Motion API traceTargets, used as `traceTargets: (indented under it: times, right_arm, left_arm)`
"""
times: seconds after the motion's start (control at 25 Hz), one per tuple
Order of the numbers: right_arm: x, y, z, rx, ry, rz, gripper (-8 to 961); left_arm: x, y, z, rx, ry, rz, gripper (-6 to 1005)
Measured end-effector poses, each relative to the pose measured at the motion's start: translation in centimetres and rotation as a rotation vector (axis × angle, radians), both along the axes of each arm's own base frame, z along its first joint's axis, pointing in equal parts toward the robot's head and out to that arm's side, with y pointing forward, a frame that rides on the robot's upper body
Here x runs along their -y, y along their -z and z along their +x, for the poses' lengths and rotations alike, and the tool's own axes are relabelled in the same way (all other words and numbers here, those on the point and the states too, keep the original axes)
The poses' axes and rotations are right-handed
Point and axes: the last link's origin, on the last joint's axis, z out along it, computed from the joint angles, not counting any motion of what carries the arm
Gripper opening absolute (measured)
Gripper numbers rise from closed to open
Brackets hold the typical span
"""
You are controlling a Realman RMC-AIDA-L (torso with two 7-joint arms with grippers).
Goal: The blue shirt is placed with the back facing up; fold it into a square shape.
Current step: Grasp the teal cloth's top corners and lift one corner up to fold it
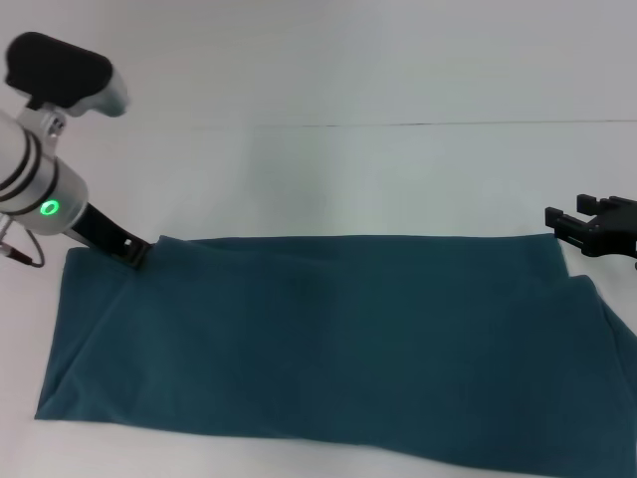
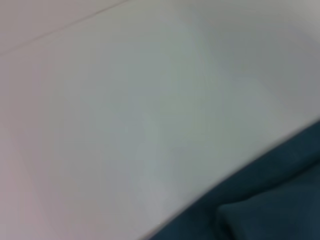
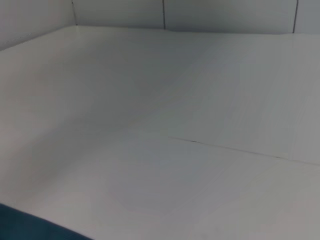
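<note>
1. The white table [image 1: 328, 169] was the biggest thing, and it filled every view.
2. The blue shirt [image 1: 328, 339] lay flat on the near part of the table as a long, wide band, plain side up. It was already folded once, I think, but it was not yet a square.
3. The left gripper [image 1: 134, 251] sat right at the shirt's far left corner, touching the edge. I could not tell if its fingers were pinching the cloth.
4. The right gripper [image 1: 577, 225] was just past the far right corner, not touching. Its fingers looked spread apart and held nothing.
5. If only one corner got lifted, the shirt could drag and bunch up, and the fold would turn out crooked.
</note>
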Motion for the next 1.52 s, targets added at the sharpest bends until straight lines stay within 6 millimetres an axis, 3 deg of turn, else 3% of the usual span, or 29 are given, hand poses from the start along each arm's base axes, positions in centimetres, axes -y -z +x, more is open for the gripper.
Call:
traceTargets:
  times: [0.48,0.96,1.12,1.28,1.52]
  right_arm:
    - [-0.5,-0.2,-0.5,-0.003,-0.011,0.01,517]
    - [-0.7,0.1,-0.6,0.027,-0.036,0.002,518]
    - [-0.8,0.1,-0.7,0.058,-0.065,-0.001,518]
    - [-1.1,0.0,-1.1,0.086,-0.094,-0.005,517]
    - [-1.9,0.2,-2.1,0.126,-0.14,-0.025,517]
  left_arm:
    - [-0.2,-1.3,-0.7,-0.017,-0.004,0.037,118]
    - [-1.5,-0.6,3.0,-0.022,0.025,0.016,148]
    - [-2.0,-0.3,3.2,-0.029,0.008,0.011,158]
    - [-2.2,0.0,2.8,-0.025,-0.034,0.017,377]
    - [-1.9,0.1,1.7,-0.031,-0.069,0.012,578]
